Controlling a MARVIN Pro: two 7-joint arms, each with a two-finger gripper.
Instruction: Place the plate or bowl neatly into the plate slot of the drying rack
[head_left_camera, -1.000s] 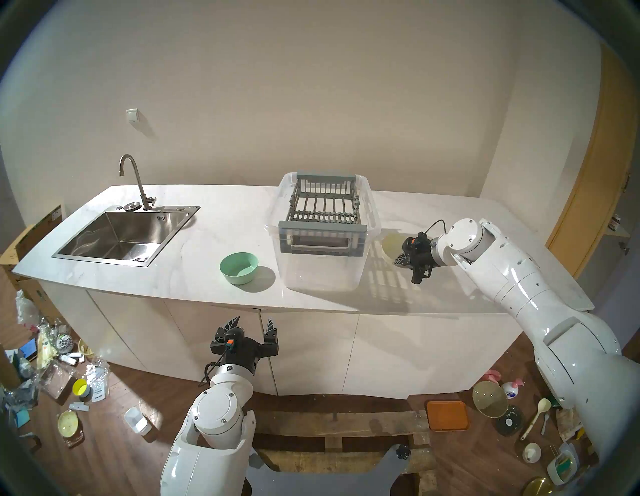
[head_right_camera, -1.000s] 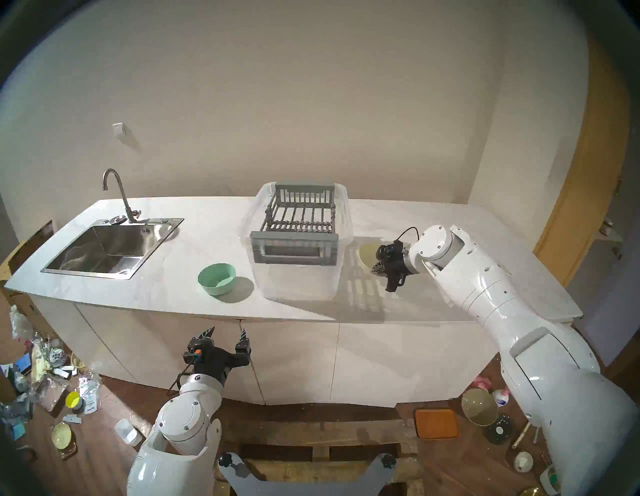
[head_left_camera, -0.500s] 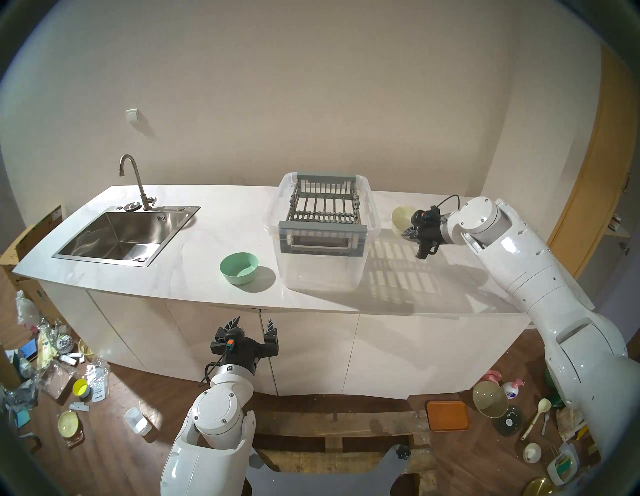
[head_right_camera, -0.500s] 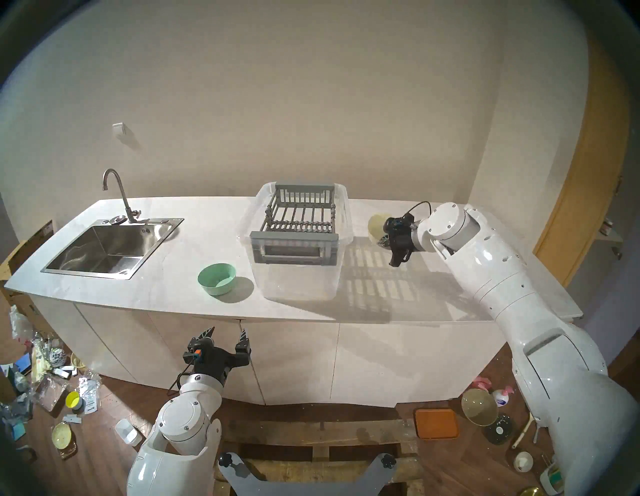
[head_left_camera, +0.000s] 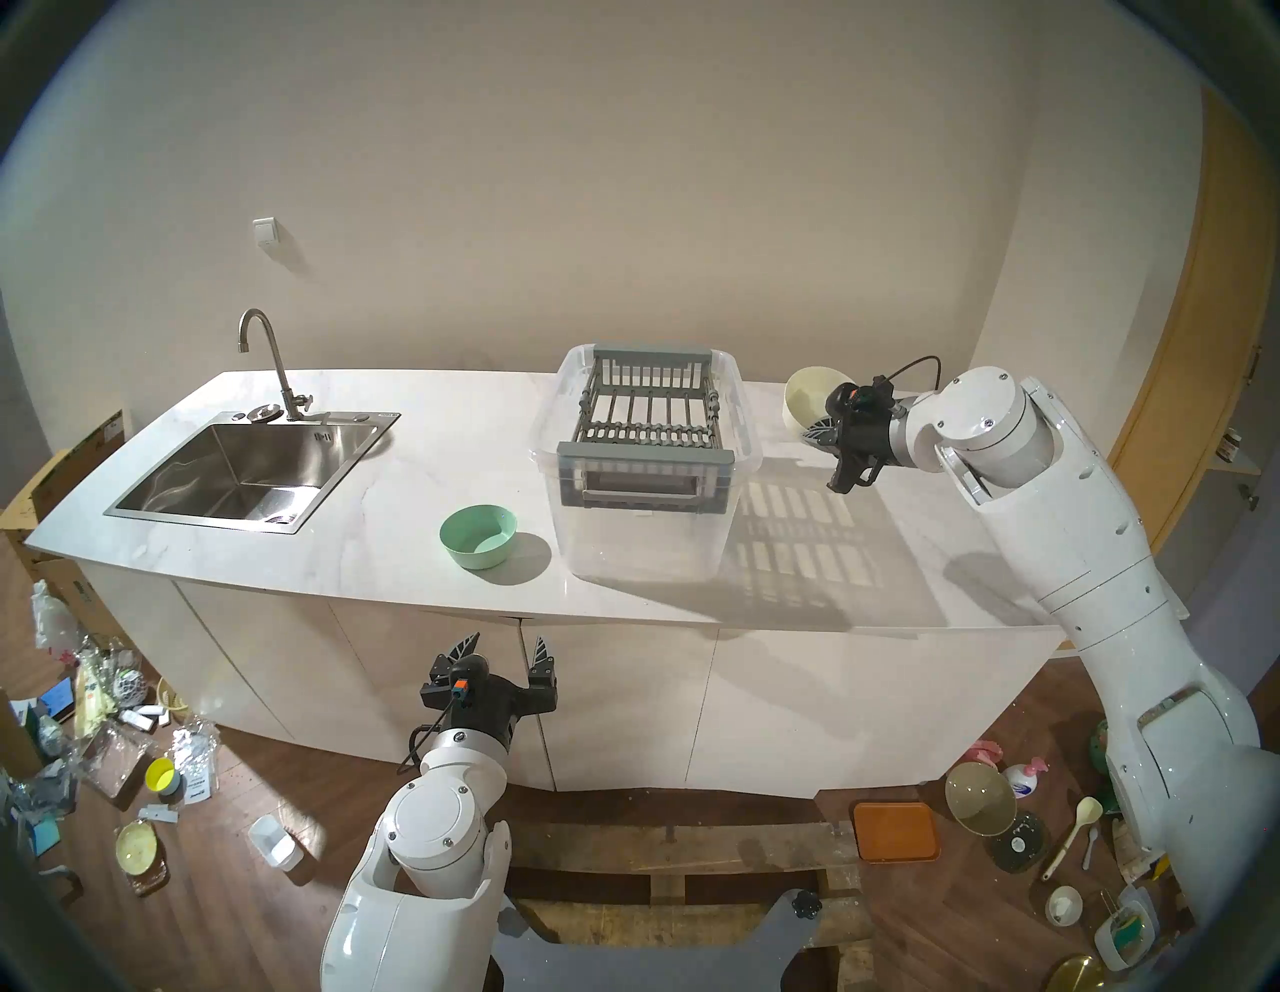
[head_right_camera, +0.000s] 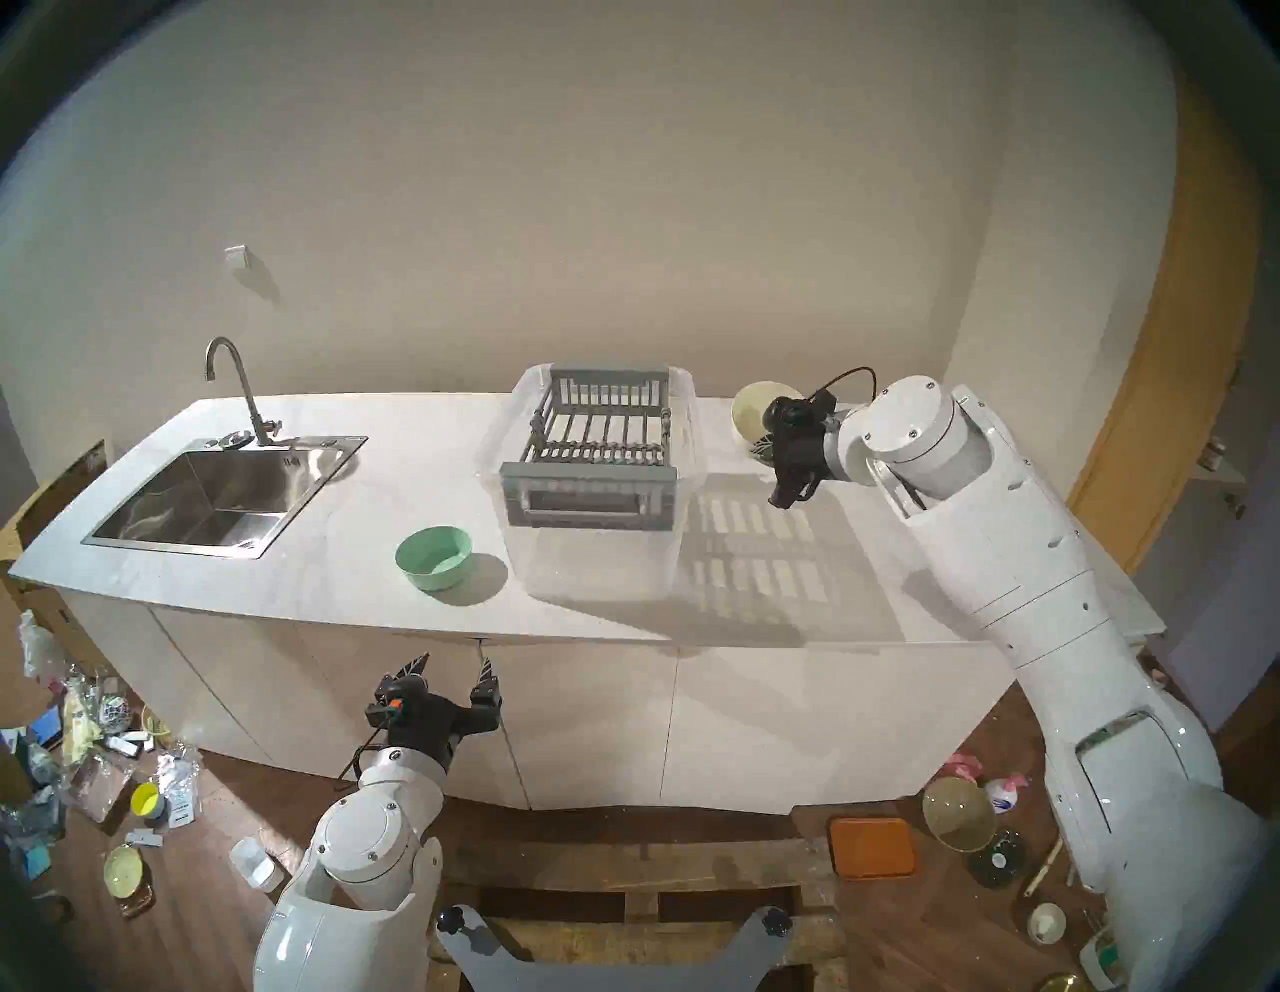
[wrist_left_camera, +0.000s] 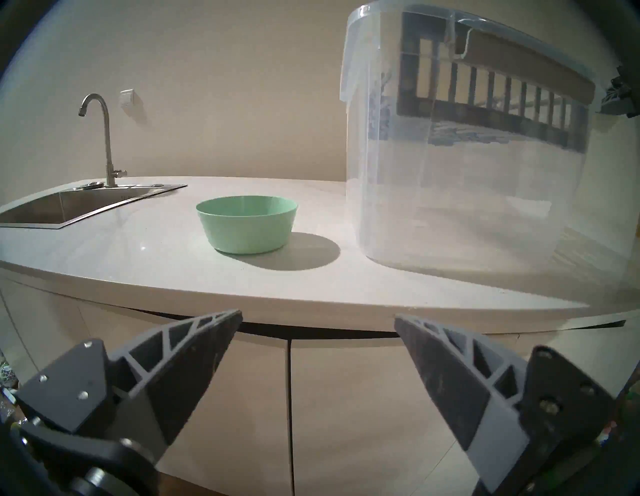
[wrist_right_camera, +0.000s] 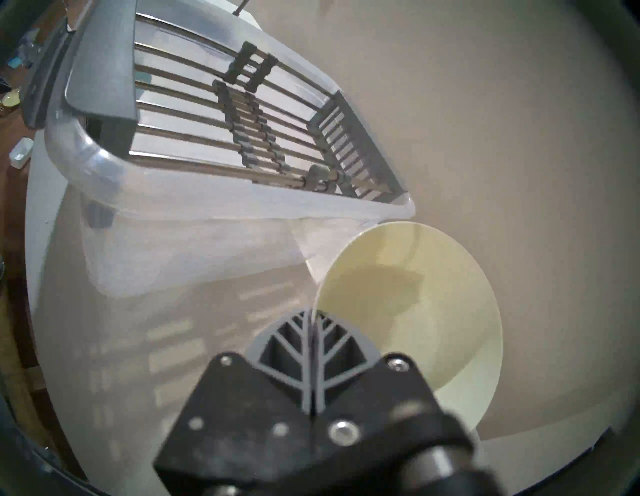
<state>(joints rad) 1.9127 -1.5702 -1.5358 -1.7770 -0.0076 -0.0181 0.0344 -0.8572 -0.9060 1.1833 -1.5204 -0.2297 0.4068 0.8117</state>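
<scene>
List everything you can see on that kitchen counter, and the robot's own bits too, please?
counter: one, white marble, spans the scene
sink: one, steel, counter's left end
tap: one, steel, behind the sink
green bowl: one, mint, upright beside the tub
clear tub: one, see-through, mid-counter
drying rack: one, grey, sits in the tub's top
cream bowl: one, pale yellow, in the air right of the rack
floor clutter: many, mixed, both sides
left gripper: open, in front of the counter edge
right gripper: shut on the cream bowl's rim
</scene>
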